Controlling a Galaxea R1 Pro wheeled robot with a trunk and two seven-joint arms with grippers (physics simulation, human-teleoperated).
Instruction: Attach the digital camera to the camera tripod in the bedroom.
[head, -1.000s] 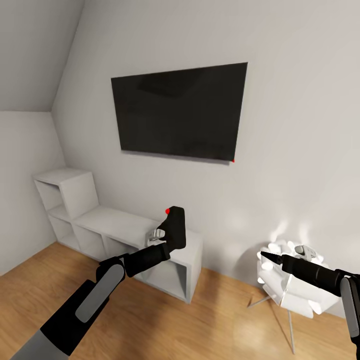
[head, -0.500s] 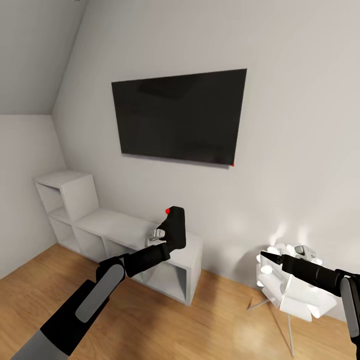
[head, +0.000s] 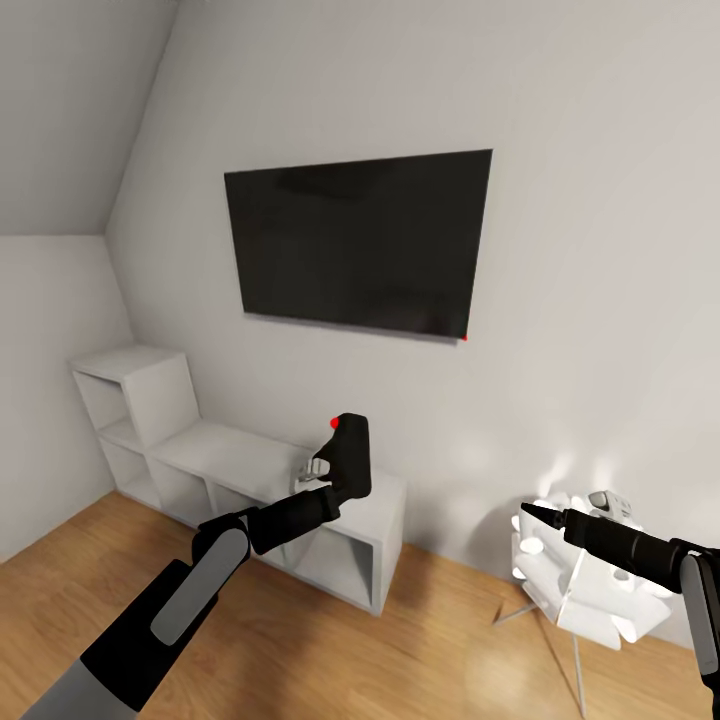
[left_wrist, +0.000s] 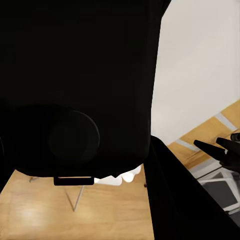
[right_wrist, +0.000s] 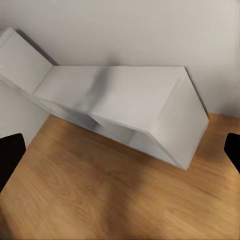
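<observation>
Ahead of my trunk: I am facing a pale grey wall carrying a dark wall screen (head: 362, 243), with a grey cube shelf (head: 235, 460) standing below it on the wood plank floor (head: 420, 650).
Left end effector (head: 335, 470): I am clenching it on the digital camera (head: 352, 455), holding it raised above the shelf's top.
Camera attitude: it is standing with its long axis roughly upright in the head view, red dot (head: 334, 423) at its upper edge; in the left wrist view its black body (left_wrist: 75, 85) is sitting close against the lens.
Right end effector (head: 528, 512): it is hanging before the white lamp (head: 590, 590) on thin splayed legs, carrying nothing; in the right wrist view its fingertips (right_wrist: 10, 155) are sitting at opposite edges, well apart, so I am judging it released.
Camera tripod: I am not finding silver legs or a black head in these views, so which way it lies from the camera cannot be told.
Nearer arm: the left is already bearing the camera, so I am judging it the arm for mating.
Coming move, as judged: I am needing to turn base or head until the tripod appears.
</observation>
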